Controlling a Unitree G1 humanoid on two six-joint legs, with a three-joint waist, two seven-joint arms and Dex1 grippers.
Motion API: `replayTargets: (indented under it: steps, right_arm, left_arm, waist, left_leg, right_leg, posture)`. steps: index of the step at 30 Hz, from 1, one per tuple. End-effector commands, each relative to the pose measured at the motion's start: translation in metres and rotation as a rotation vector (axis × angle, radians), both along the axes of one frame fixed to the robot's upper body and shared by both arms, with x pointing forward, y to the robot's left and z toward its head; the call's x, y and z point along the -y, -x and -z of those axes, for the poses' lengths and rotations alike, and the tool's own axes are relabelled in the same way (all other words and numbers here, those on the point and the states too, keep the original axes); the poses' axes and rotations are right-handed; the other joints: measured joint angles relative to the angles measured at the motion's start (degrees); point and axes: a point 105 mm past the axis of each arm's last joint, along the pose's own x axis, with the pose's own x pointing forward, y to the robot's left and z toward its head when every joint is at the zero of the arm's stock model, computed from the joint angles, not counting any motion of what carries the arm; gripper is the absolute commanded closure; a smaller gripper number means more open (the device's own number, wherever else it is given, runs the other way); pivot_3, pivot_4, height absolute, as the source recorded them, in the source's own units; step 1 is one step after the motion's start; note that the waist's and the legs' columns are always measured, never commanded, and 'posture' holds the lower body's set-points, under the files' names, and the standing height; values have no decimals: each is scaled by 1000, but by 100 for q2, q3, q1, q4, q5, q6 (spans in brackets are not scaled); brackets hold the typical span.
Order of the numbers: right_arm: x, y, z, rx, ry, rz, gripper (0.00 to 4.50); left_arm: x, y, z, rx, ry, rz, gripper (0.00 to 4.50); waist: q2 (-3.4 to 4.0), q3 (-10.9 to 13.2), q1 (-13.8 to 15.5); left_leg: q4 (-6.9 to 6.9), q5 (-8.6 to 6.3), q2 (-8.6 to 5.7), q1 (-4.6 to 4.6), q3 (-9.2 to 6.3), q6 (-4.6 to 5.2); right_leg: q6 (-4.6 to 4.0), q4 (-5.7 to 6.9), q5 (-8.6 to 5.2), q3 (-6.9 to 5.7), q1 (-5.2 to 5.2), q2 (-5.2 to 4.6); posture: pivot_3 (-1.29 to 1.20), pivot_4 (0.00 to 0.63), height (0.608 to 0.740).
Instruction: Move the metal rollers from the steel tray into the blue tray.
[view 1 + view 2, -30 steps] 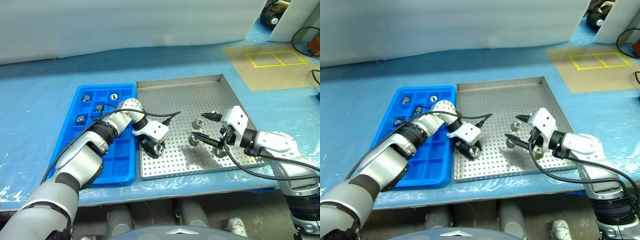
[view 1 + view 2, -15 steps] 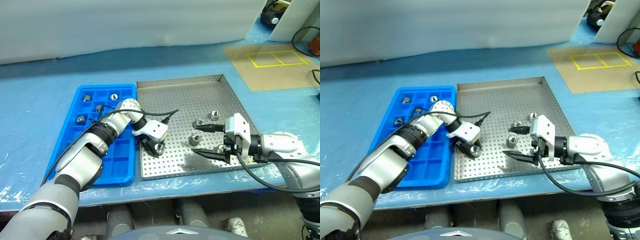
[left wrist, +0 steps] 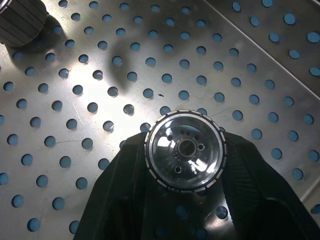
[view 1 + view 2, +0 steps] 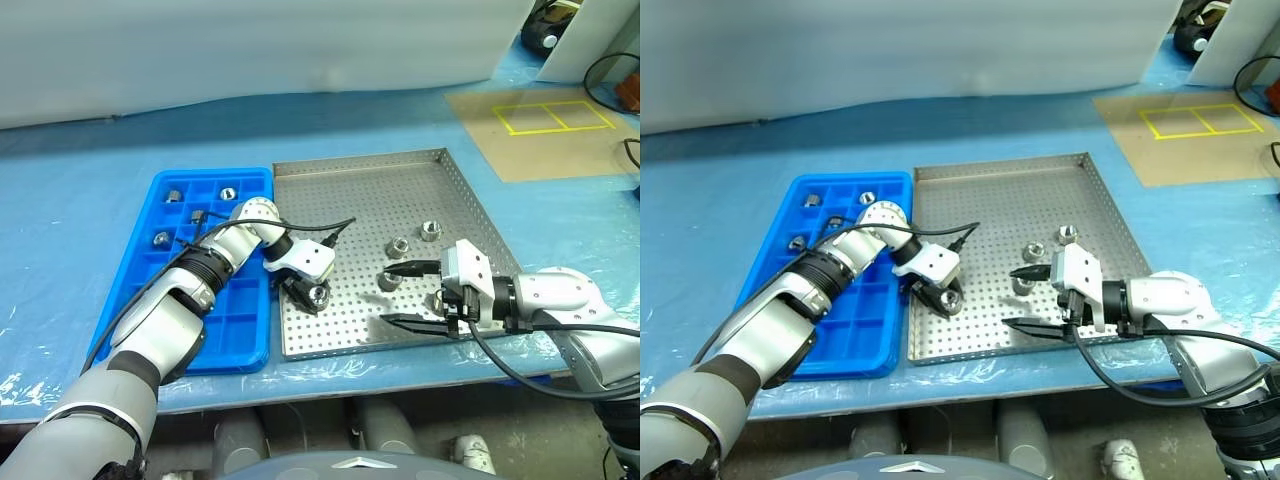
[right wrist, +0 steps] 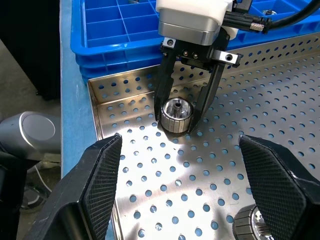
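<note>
One roller (image 3: 185, 150) sits clamped between the narrowed jaws of the left gripper (image 4: 312, 298), low over the perforated floor of the steel tray (image 4: 350, 190), near that tray's near left corner and just beside the blue tray (image 4: 235, 330). Three more rollers lie loose on the steel tray floor: one (image 4: 388, 281) just beside the far fingertip of the right gripper (image 4: 400, 294), and two (image 4: 397, 243) (image 4: 431, 230) farther back, near each other. What looks like a fourth loose one (image 4: 437, 298) shows partly behind the right gripper's body (too hidden to be sure). That makes four rollers plainly counted in the steel tray, one of them held.

More than four rollers (image 4: 173, 195) (image 4: 228, 193) (image 4: 197, 214) (image 4: 160, 239) rest in the blue tray, each in its own compartment, four of them showing in the far rows.

The right gripper hangs low over the steel tray's near right part, jaws spread wide with nothing gripped, pointing across toward the left gripper. Both trays stand side by side, touching, on a blue sheet (image 4: 80, 220)
</note>
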Motion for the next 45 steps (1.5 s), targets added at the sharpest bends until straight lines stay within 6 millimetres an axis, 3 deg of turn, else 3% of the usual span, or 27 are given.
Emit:
replayTargets:
  steps: [1, 7, 16, 19, 28, 30, 34, 37, 45]
  right_arm:
    - [-3, 0, -6, 41, -8, -20, 645]
    - [-4, -6, -5, 60, -4, -22, 645]
    - [-17, -22, -10, 100, -15, -96, 645]
    - [-24, -29, -11, 106, -14, -143, 645]
    - [-49, -52, -15, 138, -26, -297, 645]
    - [-57, -55, -15, 145, -33, -334, 645]
    - [-67, -61, -16, 156, -47, -376, 645]
    - [-82, -70, -17, 178, -57, -419, 645]
    - [-89, -74, -20, 191, -66, -458, 645]
  left_arm:
    - [3, -11, -16, 37, 66, -47, 2733]
    - [15, -25, -66, 8, 227, -130, 2733]
    - [-9, -37, -104, 7, 312, -250, 2733]
    - [-26, -36, -122, -43, 349, -321, 2733]
    - [-114, -32, -155, -55, 453, -684, 2733]
    - [-131, -28, -155, -26, 454, -757, 2733]
    - [-146, -21, -147, -3, 440, -833, 2733]
    - [-169, -13, -123, 15, 380, -938, 2733]
    - [-184, -11, -83, 7, 328, -1044, 2733]
  waist:
    - [0, 0, 6]
    - [-3, 2, 94]
    - [-7, 4, 179]
    - [-9, 6, 205]
    - [-7, 6, 435]
    - [-7, 7, 507]
    - [-7, 7, 684]
    - [-7, 7, 764]
    - [-9, 7, 1013]
  left_leg:
    - [0, 0, -1, 0, 0, 0]
    - [9, -5, -13, -9, 0, 8]
    - [2, -8, -21, -14, 1, 16]
    - [2, -6, -21, -20, 1, 12]
    - [-28, 9, -11, -37, 0, -13]
    - [-26, 20, -5, -49, -1, -30]
    - [-28, 22, 3, -63, -8, -34]
    - [-25, 23, 12, -67, -12, -37]
    - [-7, 41, 38, -98, -66, -69]
  right_leg:
    - [0, 0, 0, 0, 0, 0]
    - [-1, 0, 1, 0, -16, -9]
    - [0, -4, 0, 6, -25, -12]
    - [0, 4, 0, 5, -35, -12]
    - [-1, 13, 0, -14, -75, -9]
    - [-2, 13, 1, -21, -84, -9]
    - [-2, 15, 0, -72, -86, -14]
    - [-4, 18, 0, -92, -88, -19]
    - [-28, 70, -15, -119, -96, -11]
  posture:
    - [-381, 150, 740]
    - [-341, 150, 740]
    - [-227, 150, 740]
    - [-150, 150, 740]
    - [36, 150, 740]
    - [70, 150, 740]
    - [128, 150, 740]
    - [179, 150, 740]
    - [196, 150, 740]
